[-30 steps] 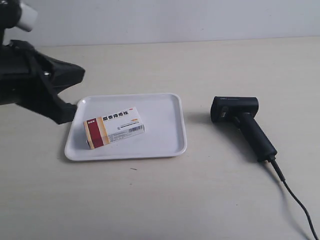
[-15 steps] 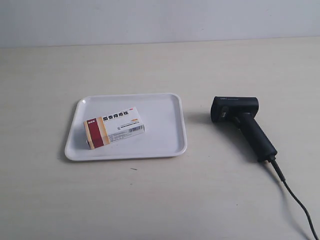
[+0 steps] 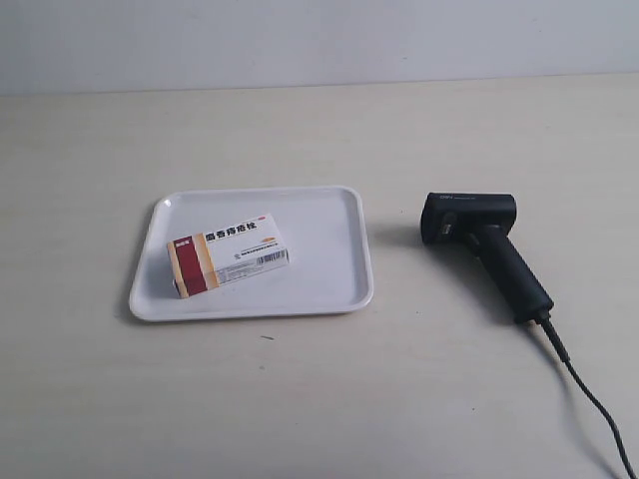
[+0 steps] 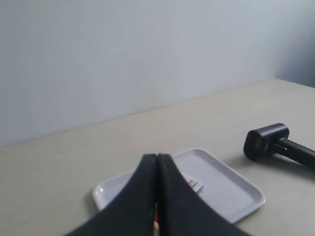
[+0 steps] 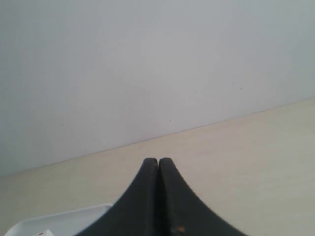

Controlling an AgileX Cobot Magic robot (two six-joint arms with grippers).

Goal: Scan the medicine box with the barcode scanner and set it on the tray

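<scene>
The medicine box (image 3: 228, 254) lies flat in the white tray (image 3: 329, 220), red band toward the tray's left end, barcode on its front edge. To the right of the tray the black barcode scanner (image 3: 484, 244) lies on its side on the table, its cable trailing to the lower right. Neither arm shows in the exterior view. My left gripper (image 4: 157, 158) is shut and empty, raised above and short of the tray (image 4: 231, 184), with a corner of the box (image 4: 195, 185) and the scanner (image 4: 275, 143) beyond. My right gripper (image 5: 158, 161) is shut and empty; a tray corner (image 5: 64, 219) shows.
The pale table (image 3: 319, 399) runs back to a plain light wall (image 3: 319, 40). The scanner's thin cable (image 3: 584, 394) crosses the table toward the lower right corner.
The black arm that stood at the exterior view's left edge by the tray one second ago has drawn back out of view. Box, tray and scanner have not moved.
</scene>
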